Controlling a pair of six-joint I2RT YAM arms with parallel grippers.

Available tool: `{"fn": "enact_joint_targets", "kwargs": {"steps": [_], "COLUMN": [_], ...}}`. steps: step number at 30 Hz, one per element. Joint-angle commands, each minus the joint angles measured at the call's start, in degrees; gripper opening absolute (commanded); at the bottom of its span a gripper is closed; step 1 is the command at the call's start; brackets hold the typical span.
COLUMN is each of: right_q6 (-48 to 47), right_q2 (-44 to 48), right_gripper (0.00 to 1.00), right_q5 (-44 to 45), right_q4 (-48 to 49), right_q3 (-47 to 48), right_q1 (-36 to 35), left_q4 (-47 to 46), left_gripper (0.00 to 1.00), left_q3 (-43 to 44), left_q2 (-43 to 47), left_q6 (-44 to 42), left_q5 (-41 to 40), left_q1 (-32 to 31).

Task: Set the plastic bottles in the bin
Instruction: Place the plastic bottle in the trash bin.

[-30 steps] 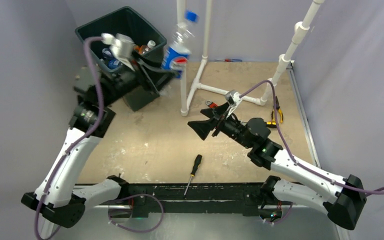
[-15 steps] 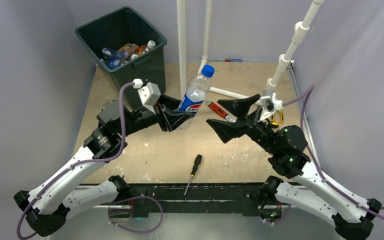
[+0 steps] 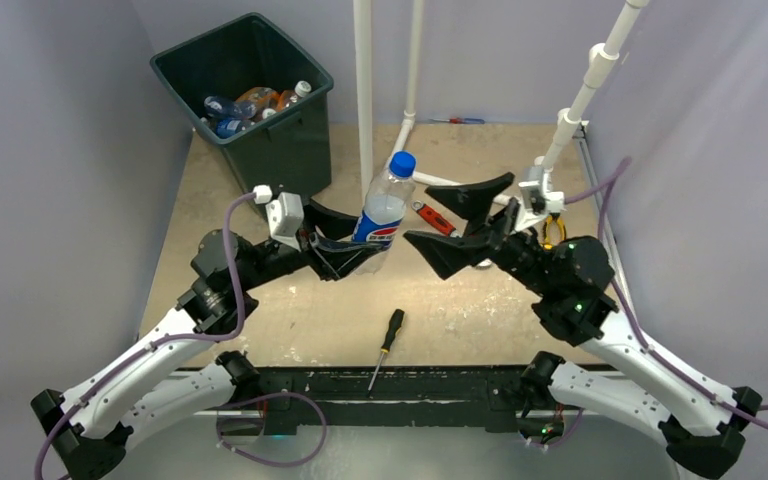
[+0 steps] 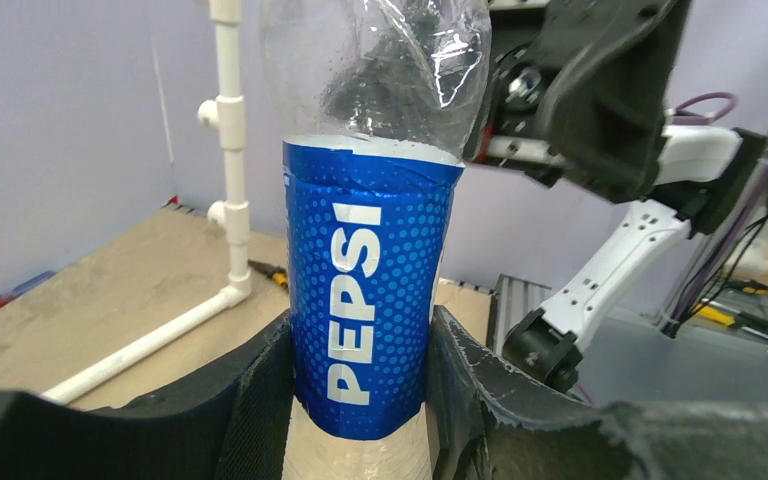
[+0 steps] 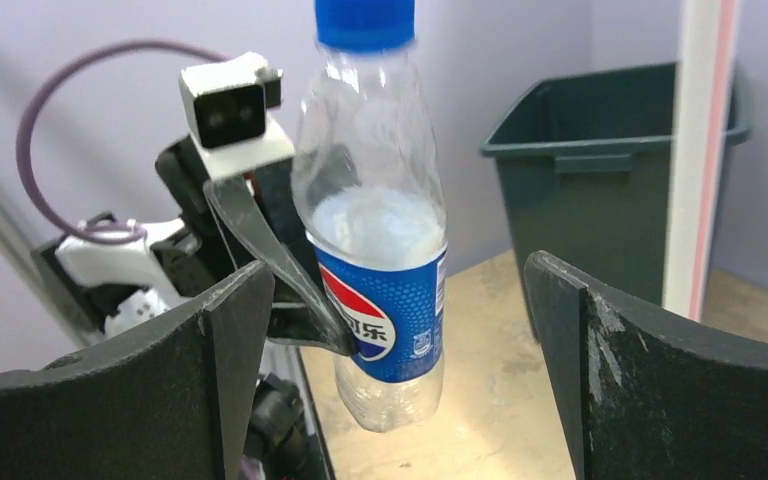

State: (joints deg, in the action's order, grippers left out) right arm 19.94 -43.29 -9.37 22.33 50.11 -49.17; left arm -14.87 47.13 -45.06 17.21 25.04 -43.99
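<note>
A clear Pepsi bottle (image 3: 382, 210) with a blue label and blue cap stands upright above the middle of the table, held off the surface. My left gripper (image 3: 355, 242) is shut on its labelled lower half, and the left wrist view shows both pads pressed against the label (image 4: 365, 290). My right gripper (image 3: 457, 222) stands wide open just right of the bottle, facing it without touching. In the right wrist view the bottle (image 5: 380, 240) hangs beyond the open fingers. The dark bin (image 3: 175, 75) sits at the back left with several bottles (image 3: 250, 103) inside.
A white pipe frame (image 3: 363, 100) rises behind the bottle, between it and the bin. A red wrench (image 3: 430, 216) lies under the right gripper. A black-handled screwdriver (image 3: 388, 340) lies near the front edge. Yellow-handled pliers (image 3: 553, 232) lie at the right.
The left arm carried the bottle from up beside the bin down and frontward to above the table's middle. The right gripper rose and turned to face the bottle, still wide open.
</note>
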Motion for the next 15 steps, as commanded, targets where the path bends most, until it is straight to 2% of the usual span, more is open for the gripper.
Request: {"fn": "enact_joint_targets", "kwargs": {"steps": [1,4,10,15], "right_q6": [1.47,2.50,5.03,7.50], "right_q2": [-4.37,-5.40,-8.65,-11.31], "right_gripper": [0.99,0.99,0.99,0.90], "right_q5": [-8.17,-6.90,-10.31,-13.54], "right_q4": [4.43,6.86,12.34,17.23], "right_q3": [2.52,1.24,0.71,0.59], "right_q1": [-0.14,-0.14,-0.23,-0.23], "left_q4": [-11.09,-13.62,-14.38,-14.39], "left_gripper": [0.00,0.00,0.00,0.00], "left_q3": [-0.81,-2.55,-4.76,-4.77], "left_q2": [-0.45,0.05,1.18,0.77], "left_q6": [5.47,7.56,8.60,8.98], "left_q5": [4.49,4.84,4.65,4.24], "left_q1": [0.04,0.02,0.04,0.00]}}
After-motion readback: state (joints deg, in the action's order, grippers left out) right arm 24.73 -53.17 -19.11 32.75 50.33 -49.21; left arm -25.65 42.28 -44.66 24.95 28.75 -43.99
